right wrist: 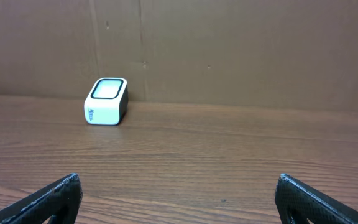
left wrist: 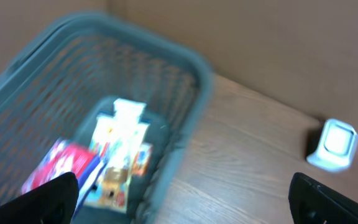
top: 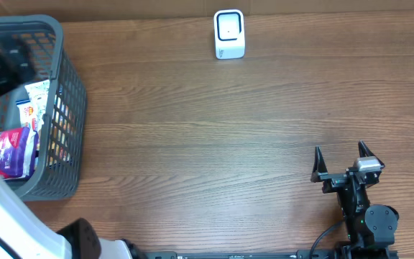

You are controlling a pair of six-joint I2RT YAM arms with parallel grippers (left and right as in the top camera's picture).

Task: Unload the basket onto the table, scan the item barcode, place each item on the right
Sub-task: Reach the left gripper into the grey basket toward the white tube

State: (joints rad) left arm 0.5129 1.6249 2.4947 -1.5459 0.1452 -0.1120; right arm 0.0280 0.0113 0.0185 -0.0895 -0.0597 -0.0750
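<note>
A grey plastic basket (top: 67,108) at the table's left holds the items: a purple-pink packet (top: 13,151) and a yellow-and-white packet (top: 40,108). In the blurred left wrist view the same packets, pink (left wrist: 58,167) and yellow-white (left wrist: 120,155), lie inside the basket (left wrist: 194,93). My left gripper (left wrist: 182,205) hovers over the basket's back left, open and holding nothing. The white barcode scanner (top: 229,34) stands at the back centre, also visible from the left wrist (left wrist: 333,144) and right wrist (right wrist: 106,101). My right gripper (top: 340,155) hovers at the front right, open and empty.
A brown cardboard wall (right wrist: 229,50) runs along the back edge behind the scanner. Wooden tabletop (top: 207,144) stretches between basket and right arm. My white left arm (top: 6,216) reaches in from the front left corner.
</note>
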